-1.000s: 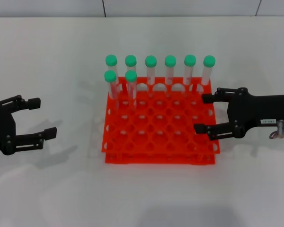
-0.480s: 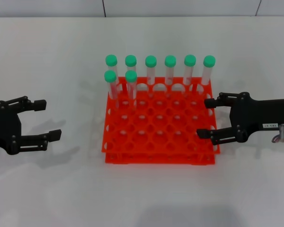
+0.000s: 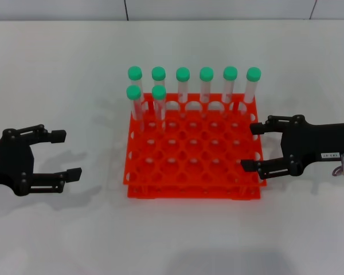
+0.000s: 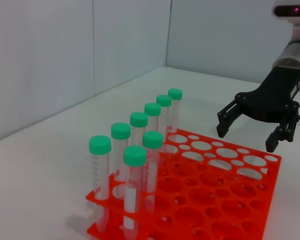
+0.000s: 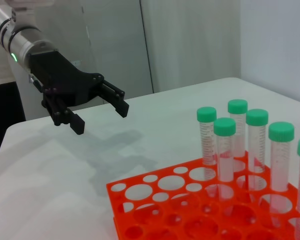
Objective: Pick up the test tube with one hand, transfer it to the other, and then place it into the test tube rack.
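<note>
Rack: glossy orange-red plastic grid, round holes | left end effector: matte black, wide | right end effector: wide

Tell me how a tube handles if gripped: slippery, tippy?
The tube looks smooth and clear, so probably slippery; gripping under its green cap seems safer. Slim and tall, it would likely tip outside the rack. Seemingly empty, so probably light.

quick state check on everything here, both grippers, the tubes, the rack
left gripper: jaws open, empty, above the table to the rack's left
right gripper: jaws open, empty, at the rack's right edge
test tubes: eight, upright in the rack, green caps on, six in the far row, two in the next
test tube rack: flat on the table, most holes empty
</note>
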You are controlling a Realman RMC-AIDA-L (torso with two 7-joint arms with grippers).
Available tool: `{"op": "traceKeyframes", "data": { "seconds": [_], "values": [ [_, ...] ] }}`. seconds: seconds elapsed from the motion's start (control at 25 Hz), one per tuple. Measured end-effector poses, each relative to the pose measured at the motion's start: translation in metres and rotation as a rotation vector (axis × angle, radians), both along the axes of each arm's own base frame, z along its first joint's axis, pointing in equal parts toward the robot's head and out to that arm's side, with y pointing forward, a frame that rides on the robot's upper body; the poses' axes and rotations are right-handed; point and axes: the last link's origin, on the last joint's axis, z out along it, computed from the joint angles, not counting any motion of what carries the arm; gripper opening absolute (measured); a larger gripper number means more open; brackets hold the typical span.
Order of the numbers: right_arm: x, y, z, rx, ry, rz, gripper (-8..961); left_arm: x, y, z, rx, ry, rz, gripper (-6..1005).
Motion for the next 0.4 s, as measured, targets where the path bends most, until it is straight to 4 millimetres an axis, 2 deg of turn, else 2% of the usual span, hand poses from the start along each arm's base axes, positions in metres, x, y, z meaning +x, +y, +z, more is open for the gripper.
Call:
{"op": "traceKeyframes", "data": {
  "seconds": [0.4],
  "values": [
    [0.0007,0.0003,0.0014,0.001,-0.002,0.0,869,-0.0011,0.0013,-0.001,-0.006,0.01,0.012,872]
  ]
}}
